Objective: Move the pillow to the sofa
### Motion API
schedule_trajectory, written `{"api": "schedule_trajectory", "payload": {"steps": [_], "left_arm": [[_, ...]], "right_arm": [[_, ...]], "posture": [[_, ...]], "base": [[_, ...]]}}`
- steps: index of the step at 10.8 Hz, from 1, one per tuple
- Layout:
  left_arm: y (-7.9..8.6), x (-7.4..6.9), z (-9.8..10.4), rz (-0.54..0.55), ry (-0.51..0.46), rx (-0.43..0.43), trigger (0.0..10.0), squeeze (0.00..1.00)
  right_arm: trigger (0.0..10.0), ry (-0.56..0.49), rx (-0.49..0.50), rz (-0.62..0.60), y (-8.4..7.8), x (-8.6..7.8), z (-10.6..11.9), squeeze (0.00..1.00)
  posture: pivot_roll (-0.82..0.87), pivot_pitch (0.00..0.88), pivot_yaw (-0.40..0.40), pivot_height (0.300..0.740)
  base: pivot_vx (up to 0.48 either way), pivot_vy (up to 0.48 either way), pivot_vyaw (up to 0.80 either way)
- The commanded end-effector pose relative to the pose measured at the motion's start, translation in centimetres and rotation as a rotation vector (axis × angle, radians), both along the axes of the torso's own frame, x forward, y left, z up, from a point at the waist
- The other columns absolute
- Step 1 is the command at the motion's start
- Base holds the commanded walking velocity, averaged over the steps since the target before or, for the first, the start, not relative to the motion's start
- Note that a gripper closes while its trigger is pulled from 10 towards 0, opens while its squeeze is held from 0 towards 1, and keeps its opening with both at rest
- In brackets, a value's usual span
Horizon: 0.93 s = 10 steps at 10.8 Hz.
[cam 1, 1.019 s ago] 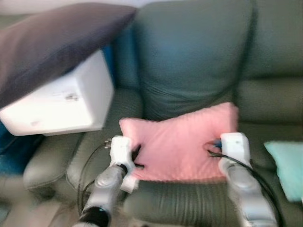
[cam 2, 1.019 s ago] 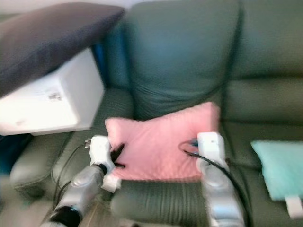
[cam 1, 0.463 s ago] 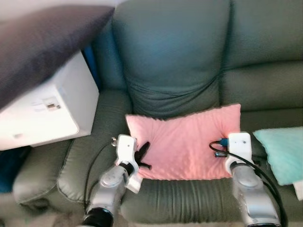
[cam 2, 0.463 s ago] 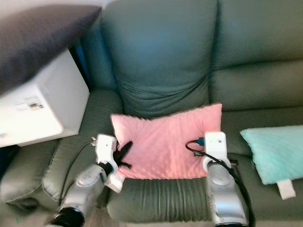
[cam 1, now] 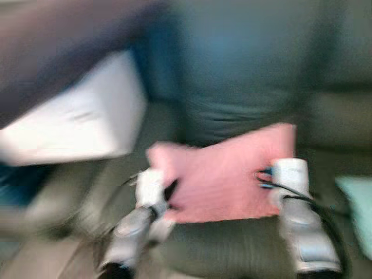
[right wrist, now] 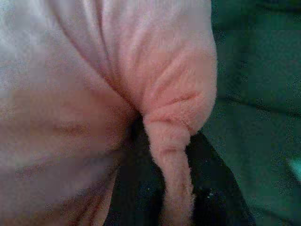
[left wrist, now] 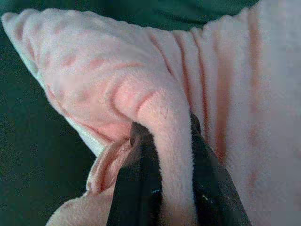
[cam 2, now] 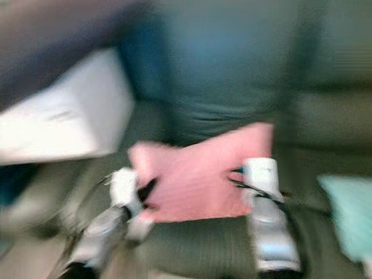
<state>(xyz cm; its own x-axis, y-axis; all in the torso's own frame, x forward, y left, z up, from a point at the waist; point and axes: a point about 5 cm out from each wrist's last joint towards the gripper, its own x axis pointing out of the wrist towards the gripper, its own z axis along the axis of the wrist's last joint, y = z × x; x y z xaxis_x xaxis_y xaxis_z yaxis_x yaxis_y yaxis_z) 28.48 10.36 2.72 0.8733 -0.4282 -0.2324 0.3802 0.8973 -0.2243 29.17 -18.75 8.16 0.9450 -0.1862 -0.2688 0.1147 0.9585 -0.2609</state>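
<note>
1. Pincers, two in all: the left pincer (left wrist: 171, 155) pinches a fold at one corner of the soft pink fleece pillow (cam 1: 224, 177), the cloth squeezed between its black fingers (left wrist: 141, 179).
2. On the other side, the right pincer (right wrist: 171, 150) pinches a bunched corner of the same pillow.
3. One pink pillow, held between the two silver arms over the seat of the dark green leather sofa (cam 1: 244, 75); whether it rests on the seat cannot be told through the blur.
4. One white box-shaped object (cam 1: 75, 125) stands beside the sofa's arm, a dark grey cushion (cam 1: 52, 52) lying on top of it.
5. One pale turquoise cushion (cam 1: 357, 206) lies on the seat further right.
6. No writing can be read.
</note>
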Motion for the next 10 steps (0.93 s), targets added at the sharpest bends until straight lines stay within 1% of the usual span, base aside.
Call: {"api": "schedule_trajectory", "payload": {"steps": [1,4,5,6,8,10], "left_arm": [[-0.5,0.1,0.3,-0.018,-0.014,0.002,10.0,0.0],[-0.6,0.1,0.5,-0.022,-0.025,-0.001,10.0,0.0],[-0.7,0.2,0.5,-0.024,-0.026,0.001,10.0,0.0],[-0.7,0.2,0.4,-0.029,-0.024,0.008,10.0,0.0],[-1.0,0.2,-0.1,-0.051,-0.006,0.041,10.0,0.0],[-1.5,0.4,-0.4,-0.065,0.004,0.059,10.0,0.0]], "right_arm": [[10.0,0.007,-0.009,-0.02,-0.6,-0.1,-0.1,0.0],[10.0,0.012,-0.02,-0.025,-0.6,0.0,-0.1,0.0],[10.0,0.026,-0.037,-0.039,-0.8,0.0,-0.2,0.0],[10.0,0.049,-0.036,-0.072,-1.4,-0.2,-0.6,0.0],[10.0,0.11,-0.016,-0.16,-2.8,-1.2,-1.7,0.0],[10.0,0.149,-0.049,-0.218,-4.0,-2.5,-2.3,0.0]], "posture": [[-0.25,0.099,0.144,0.74],[-0.25,0.099,0.143,0.74],[-0.25,0.098,0.142,0.74],[-0.25,0.098,0.142,0.74],[-0.25,0.111,0.15,0.74],[-0.27,0.144,0.164,0.74]], "base": [[0.0,0.0,0.0],[0.0,0.0,0.0],[0.0,0.0,0.0],[0.0,0.0,0.0],[0.0,0.0,0.0],[0.0,0.0,0.0]]}}
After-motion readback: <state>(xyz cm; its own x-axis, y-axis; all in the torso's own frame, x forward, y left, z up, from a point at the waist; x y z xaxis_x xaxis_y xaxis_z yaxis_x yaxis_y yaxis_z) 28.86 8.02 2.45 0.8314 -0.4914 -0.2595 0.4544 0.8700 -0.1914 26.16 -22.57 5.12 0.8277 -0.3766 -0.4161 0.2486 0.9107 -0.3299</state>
